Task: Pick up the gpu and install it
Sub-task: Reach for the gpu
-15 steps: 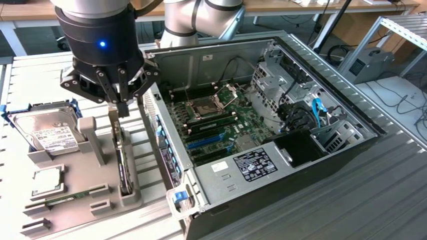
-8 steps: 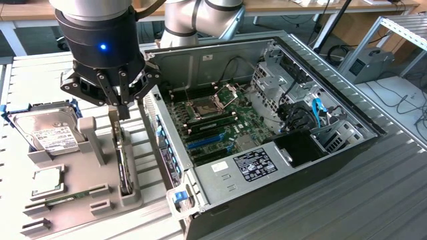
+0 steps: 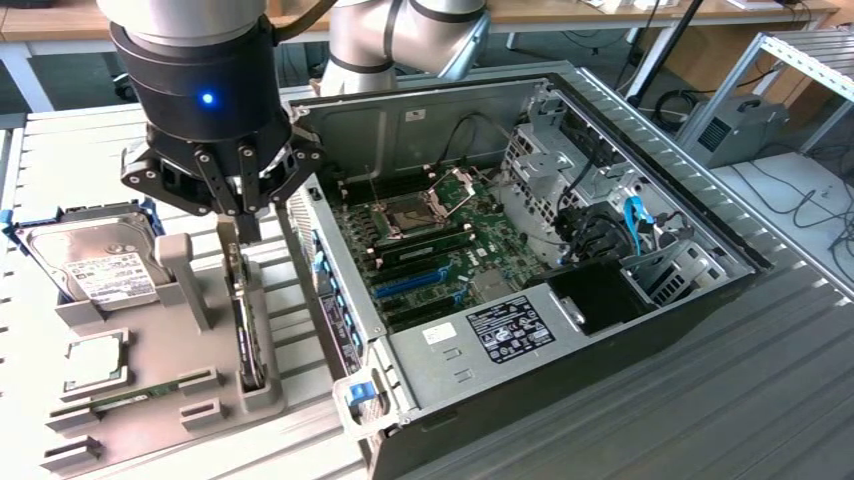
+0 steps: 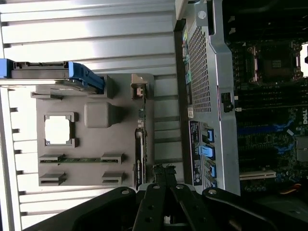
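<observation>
Standing here, I'm counting one gray parts holder [image 3: 160,350] on the bench. Sitting in that holder are one hard drive [image 3: 94,265], one processor chip [image 3: 96,362], one memory stick [image 3: 134,393] and one gpu [image 3: 247,330]. Beside the holder one open computer case [image 3: 561,400] is lying, and one gripper [image 3: 240,225] is hanging above the holder.

Arm [image 3: 200,90] vertical, wrist pointed down, jaws pressed together.
</observation>
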Controlling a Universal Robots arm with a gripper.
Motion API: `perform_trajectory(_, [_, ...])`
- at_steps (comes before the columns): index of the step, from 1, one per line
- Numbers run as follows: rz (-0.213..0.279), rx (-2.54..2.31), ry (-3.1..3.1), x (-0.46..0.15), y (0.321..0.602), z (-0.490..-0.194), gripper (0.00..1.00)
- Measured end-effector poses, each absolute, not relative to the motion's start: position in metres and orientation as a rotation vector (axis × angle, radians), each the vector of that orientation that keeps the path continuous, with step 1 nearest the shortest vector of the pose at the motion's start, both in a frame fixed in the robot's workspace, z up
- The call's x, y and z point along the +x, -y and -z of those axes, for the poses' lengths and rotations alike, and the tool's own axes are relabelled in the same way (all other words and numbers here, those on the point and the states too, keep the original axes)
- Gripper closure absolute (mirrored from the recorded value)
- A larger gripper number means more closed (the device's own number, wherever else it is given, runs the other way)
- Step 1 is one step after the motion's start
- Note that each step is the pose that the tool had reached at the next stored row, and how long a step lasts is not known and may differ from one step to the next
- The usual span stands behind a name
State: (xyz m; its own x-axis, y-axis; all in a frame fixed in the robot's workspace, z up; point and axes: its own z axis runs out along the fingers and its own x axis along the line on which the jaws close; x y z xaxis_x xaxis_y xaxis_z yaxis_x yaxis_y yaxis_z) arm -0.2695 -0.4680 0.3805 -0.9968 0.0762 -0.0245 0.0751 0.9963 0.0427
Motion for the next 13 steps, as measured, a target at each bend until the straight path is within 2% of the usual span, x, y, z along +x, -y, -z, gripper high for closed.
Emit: perform_trajectory(13, [-0.064, 0.118, -3.112, -0.2696, 0.4758, -0.3805, 0.89])
